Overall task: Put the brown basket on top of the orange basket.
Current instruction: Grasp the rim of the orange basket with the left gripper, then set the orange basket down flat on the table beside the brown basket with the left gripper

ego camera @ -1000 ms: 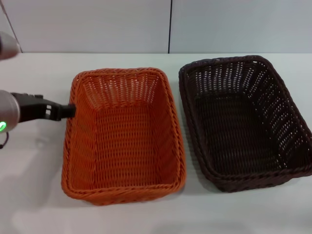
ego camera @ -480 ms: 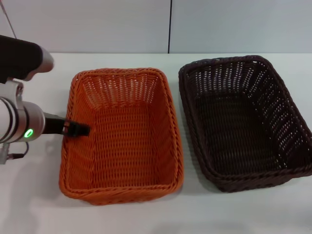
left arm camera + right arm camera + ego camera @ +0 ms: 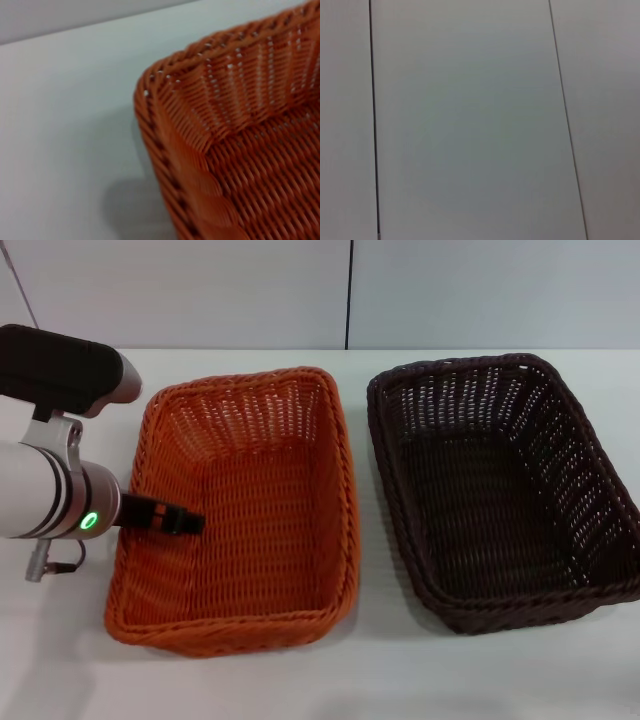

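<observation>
Fingers (image 3: 185, 522) of the left gripper (image 3: 178, 519) reach over the left rim of the orange basket (image 3: 240, 510), a dark tip showing just inside that wall; whether they are released or grasping the rim, I cannot tell. Its silver forearm with a green light lies over the desk (image 3: 300, 685) beside this basket. The orange basket sits on the left half of the desk, bright orange wicker-style weave with slanted openwork sides and a braided rim, and looks slightly skewed, its near end swung leftward. Its inside shows only woven floor. The left wrist view shows one rounded corner of it (image 3: 235, 150) against the pale desk (image 3: 65, 125). To the right, just apart from it, stands the brown basket (image 3: 500, 490), dark chocolate weave of the same shape, flat on the desk, holding nothing visible. The right gripper is out of view; its wrist camera shows only a pale panelled wall (image 3: 470, 125).
</observation>
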Tool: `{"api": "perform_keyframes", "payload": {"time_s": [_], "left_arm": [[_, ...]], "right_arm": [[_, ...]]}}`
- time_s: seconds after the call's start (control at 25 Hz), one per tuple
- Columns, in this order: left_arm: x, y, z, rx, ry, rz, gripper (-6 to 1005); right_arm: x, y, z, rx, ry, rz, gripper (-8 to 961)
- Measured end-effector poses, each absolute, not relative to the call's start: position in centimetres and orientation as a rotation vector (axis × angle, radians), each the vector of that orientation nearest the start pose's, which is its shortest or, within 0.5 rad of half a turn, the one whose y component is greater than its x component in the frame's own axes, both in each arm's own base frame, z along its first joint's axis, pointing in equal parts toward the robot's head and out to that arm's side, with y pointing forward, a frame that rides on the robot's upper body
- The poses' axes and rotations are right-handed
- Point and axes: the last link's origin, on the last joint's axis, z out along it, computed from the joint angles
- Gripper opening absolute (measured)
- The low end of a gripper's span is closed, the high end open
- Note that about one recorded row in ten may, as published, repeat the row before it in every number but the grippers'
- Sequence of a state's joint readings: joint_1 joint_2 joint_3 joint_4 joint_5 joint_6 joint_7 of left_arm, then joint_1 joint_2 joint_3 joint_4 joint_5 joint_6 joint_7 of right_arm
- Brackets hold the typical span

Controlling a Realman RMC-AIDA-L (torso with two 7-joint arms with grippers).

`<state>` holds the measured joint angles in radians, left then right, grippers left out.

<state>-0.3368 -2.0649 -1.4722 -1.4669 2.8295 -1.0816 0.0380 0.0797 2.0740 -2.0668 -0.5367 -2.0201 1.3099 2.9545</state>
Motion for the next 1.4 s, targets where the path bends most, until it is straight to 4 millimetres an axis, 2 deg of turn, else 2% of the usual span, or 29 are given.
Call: {"api": "perform_keyframes", "payload": {"time_s": [0.68,0.88,1.04,1.4], "left_arm": [[-20.6,35.1,0.4,-2.109,-0.932,0.191,486],[-20.5,35.1,0.7,-2.125,-0.897,0.217,281],[-19.9,35.2,1.4,-2.149,-0.808,0.244,263],[-18.1,34.9,5.4,-2.234,-0.481,0.277,243]], "right_arm": [[37.4,25.0,5.4,-0.946,0.561,0.595,702],[37.4,25.0,5.4,-0.946,0.559,0.596,703],[37.4,25.0,5.4,-0.946,0.558,0.595,703],[37.3,24.9,5.6,-0.941,0.546,0.6,702]]}}
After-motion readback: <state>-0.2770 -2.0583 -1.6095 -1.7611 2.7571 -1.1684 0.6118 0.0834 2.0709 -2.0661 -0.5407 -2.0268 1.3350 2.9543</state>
